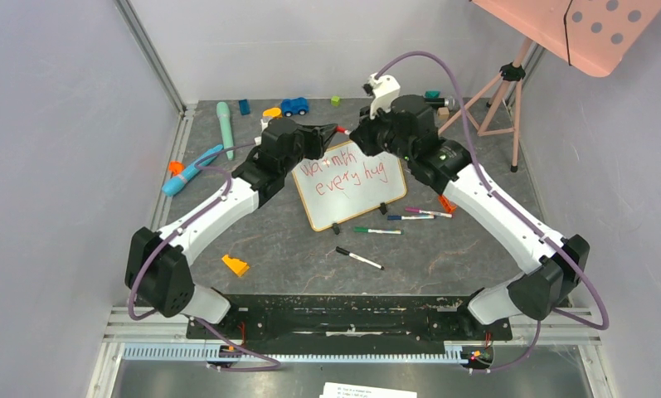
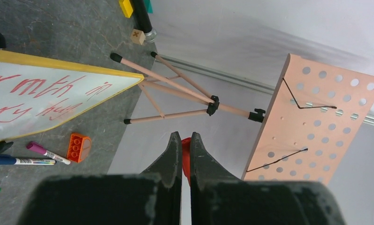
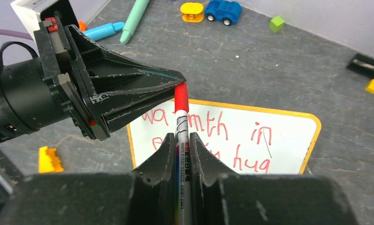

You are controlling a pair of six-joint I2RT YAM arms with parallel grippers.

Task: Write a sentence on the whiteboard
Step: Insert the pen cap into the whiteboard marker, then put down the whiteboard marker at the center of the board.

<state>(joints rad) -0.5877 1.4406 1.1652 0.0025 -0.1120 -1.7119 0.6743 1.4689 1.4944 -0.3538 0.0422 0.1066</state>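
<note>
Right fingers (image 3: 162, 161) clamp a marker (image 3: 182, 143), left fingers (image 3: 142, 91) its red cap (image 3: 180, 98), over a whiteboard (image 3: 293, 136) bearing a red sentence (image 3: 210, 127).

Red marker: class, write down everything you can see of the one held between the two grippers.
The marker is a slim pen with a white barrel carrying small print and a colour stripe, and a red cap. It looks like plastic. The right gripper is shut on the barrel, and the left gripper pinches the cap's end. It is held clear of the table near the whiteboard, touching only the two grippers.
</note>
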